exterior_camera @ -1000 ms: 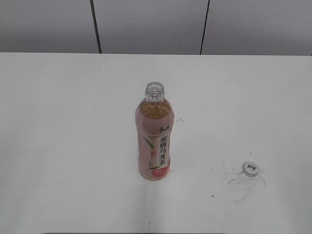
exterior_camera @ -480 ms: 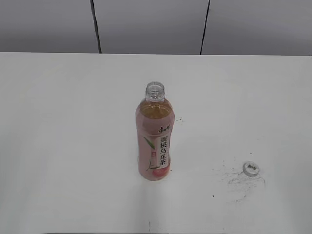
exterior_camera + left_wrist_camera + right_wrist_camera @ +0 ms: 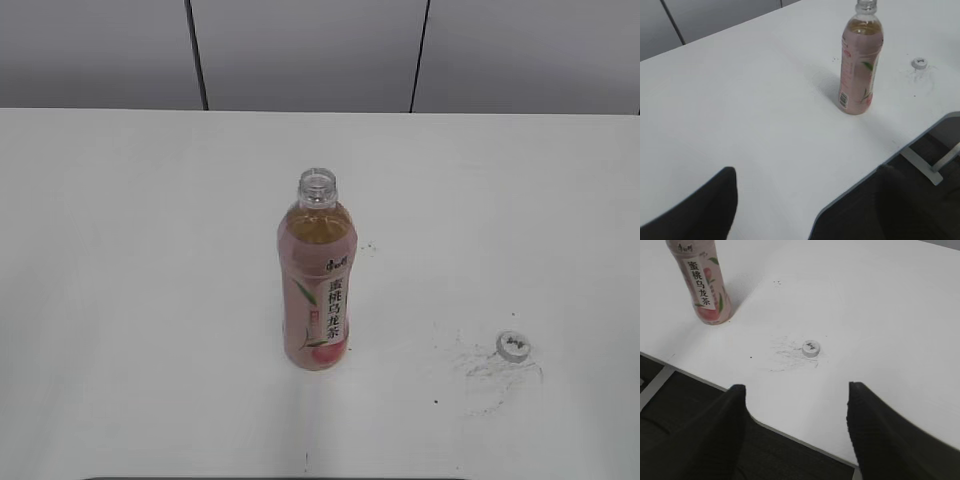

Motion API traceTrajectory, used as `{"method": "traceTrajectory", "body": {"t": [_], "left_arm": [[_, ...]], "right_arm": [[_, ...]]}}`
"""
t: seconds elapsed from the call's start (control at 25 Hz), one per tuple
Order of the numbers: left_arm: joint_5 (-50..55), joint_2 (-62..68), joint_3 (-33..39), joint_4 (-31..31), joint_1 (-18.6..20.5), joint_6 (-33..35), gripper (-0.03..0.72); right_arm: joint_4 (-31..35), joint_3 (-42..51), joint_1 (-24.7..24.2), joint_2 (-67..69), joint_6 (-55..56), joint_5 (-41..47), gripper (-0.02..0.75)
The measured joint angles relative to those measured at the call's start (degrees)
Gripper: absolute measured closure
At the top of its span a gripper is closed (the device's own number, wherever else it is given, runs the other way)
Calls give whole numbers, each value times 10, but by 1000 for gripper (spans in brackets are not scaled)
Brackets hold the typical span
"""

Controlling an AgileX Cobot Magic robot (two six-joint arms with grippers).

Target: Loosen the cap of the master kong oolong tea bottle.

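Bottle: a slim clear bottle [image 3: 317, 285] of amber tea is seen standing upright near the middle of the white table [image 3: 140, 260]; a pink label with a peach picture and vertical Chinese characters is wrapped around it.
Bottle mouth: the neck is left uncovered, and the bare threaded rim is shown at the top.
Cap: a small round white-grey cap [image 3: 514, 345] is found lying flat on the table, well apart from the bottle, toward the right front of the exterior view; a small dark print is carried on its top.
Marks: the cap is ringed by faint grey scuff marks [image 3: 490, 375] on the table surface.
Left gripper: the left gripper [image 3: 805, 210] is held spread wide with nothing between its dark fingers [image 3: 700, 210]; it is kept back over the table's front edge, far from the bottle [image 3: 860, 60].
Right gripper: the right gripper [image 3: 797, 435] is likewise held apart and unloaded, its two dark fingers [image 3: 700, 435] seen at the front edge of the table, with the cap [image 3: 811, 348] lying beyond the gap between them.
Background: grey wall panels [image 3: 300, 50] with dark seams are seen behind the table.
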Motion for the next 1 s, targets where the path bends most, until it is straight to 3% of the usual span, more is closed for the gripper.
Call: {"method": "traceTrajectory", "body": {"t": [0.12,0.24,0.36,0.52,1.0], "left_arm": [[0,-1,0,-1,66,0,191],[0,-1,0,-1,158,0,198],[0,-7,0,-1,215,0,199],[1,-50,0,-1,229,0,199],[1,-57,0,-2,230,0,211]], "right_arm": [[-1,0,-56,0,0,0,257],[-2,0,-129,0,0,-1,257],[-3,0,-174,0,0,-1,257],[-6,0,-186,0,0,0,257],[-7,0,-152,0,0,-1,257]]}}
